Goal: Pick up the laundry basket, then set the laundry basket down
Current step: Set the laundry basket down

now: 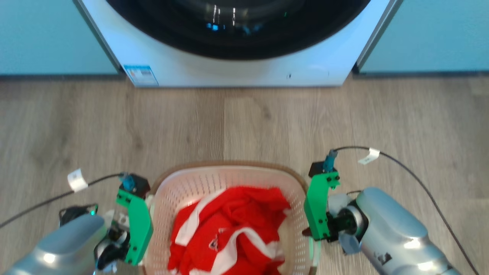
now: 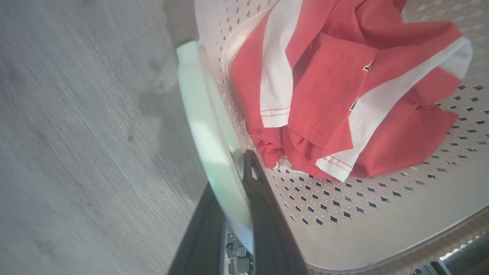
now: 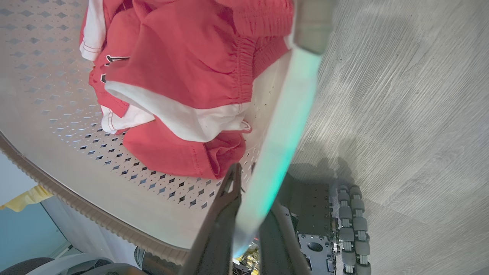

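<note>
The laundry basket [image 1: 229, 179], cream with perforated walls and a brown rim, sits low in the middle of the head view between my two arms. It holds a crumpled red and white garment [image 1: 233, 229]. My left gripper [image 2: 233, 179] is shut on the basket's pale left handle [image 2: 202, 126], one dark finger on each side of it. My right gripper [image 3: 256, 181] is shut on the right handle [image 3: 284, 122] in the same way. I cannot tell whether the basket's bottom touches the floor.
A white washer [image 1: 237, 70] with a dark round door stands straight ahead, with teal cabinet fronts [image 1: 49, 34] on both sides. Wood-look floor [image 1: 244, 122] lies between washer and basket. Black cables [image 1: 412, 175] loop off both wrists. My base's rollers [image 3: 351, 229] show below the right wrist.
</note>
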Tool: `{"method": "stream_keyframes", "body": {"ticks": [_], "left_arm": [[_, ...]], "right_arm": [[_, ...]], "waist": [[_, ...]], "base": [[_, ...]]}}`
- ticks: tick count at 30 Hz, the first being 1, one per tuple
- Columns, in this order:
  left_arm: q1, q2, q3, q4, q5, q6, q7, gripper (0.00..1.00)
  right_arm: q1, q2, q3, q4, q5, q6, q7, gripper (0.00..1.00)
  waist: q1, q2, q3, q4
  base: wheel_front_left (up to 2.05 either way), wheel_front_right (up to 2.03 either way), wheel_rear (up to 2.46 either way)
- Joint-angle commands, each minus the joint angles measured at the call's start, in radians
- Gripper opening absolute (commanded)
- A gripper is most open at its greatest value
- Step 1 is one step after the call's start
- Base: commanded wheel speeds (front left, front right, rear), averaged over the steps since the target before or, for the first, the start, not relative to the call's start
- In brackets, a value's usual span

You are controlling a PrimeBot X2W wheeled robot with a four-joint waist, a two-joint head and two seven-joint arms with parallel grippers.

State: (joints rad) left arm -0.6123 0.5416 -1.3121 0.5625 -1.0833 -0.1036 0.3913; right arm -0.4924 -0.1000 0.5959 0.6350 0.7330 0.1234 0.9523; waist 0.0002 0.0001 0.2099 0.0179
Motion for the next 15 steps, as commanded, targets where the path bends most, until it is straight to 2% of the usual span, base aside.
{"method": "stream_keyframes", "body": {"ticks": [1, 9, 15], "left_arm": [[-0.076, -0.030, 0.033, -0.040, 0.027, -0.027, -0.032, 0.00], [-0.137, -0.095, 0.033, 0.027, 0.062, -0.027, -0.082, 0.00], [-0.197, -0.152, 0.033, 0.118, 0.097, -0.027, -0.157, 0.00]], "right_arm": [[-0.053, 0.049, 0.013, -0.057, -0.014, 0.007, -0.016, 0.00], [-0.087, 0.049, -0.025, -0.056, -0.069, 0.007, -0.084, 0.00], [-0.125, 0.050, -0.040, -0.040, -0.120, 0.007, -0.196, 0.00]], "waist": [[-0.0002, -0.0001, 0.079, 0.001], [-0.0002, -0.0001, 0.216, -0.001], [-0.0002, -0.0001, 0.321, 0.002]], "base": [[0.00, 0.00, 0.00], [0.00, 0.00, 0.00], [0.00, 0.00, 0.00]]}}
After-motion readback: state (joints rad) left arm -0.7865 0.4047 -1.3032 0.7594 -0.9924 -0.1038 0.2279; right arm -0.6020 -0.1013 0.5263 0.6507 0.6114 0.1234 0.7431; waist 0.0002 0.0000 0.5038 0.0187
